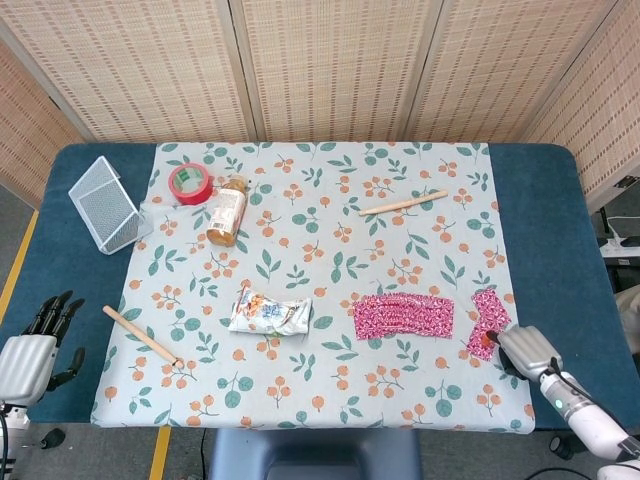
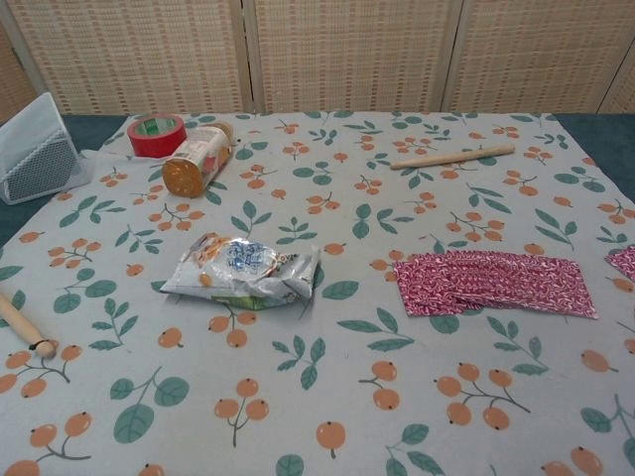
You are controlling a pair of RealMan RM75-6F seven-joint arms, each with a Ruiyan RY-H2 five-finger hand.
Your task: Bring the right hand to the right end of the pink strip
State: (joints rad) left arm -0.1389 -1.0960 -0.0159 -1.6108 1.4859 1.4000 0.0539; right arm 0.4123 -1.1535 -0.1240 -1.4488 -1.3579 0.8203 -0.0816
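The pink strip (image 1: 403,315) lies on the floral cloth right of centre; the chest view shows the pink strip (image 2: 491,283) folded flat. A smaller pink piece (image 1: 487,320) lies apart from its right end, slanting toward the front edge; the pink piece (image 2: 625,261) only just shows at the chest view's right border. My right hand (image 1: 522,350) is at the front right, fingers curled, its orange fingertip (image 1: 490,340) on the piece's near end, apparently pinching it. My left hand (image 1: 30,350) hangs off the front left corner, fingers apart and holding nothing.
A crumpled snack bag (image 1: 270,312) lies left of the strip. Wooden sticks lie at back right (image 1: 403,203) and front left (image 1: 140,335). A bottle (image 1: 227,210), red tape roll (image 1: 189,183) and wire mesh holder (image 1: 105,203) sit at the back left.
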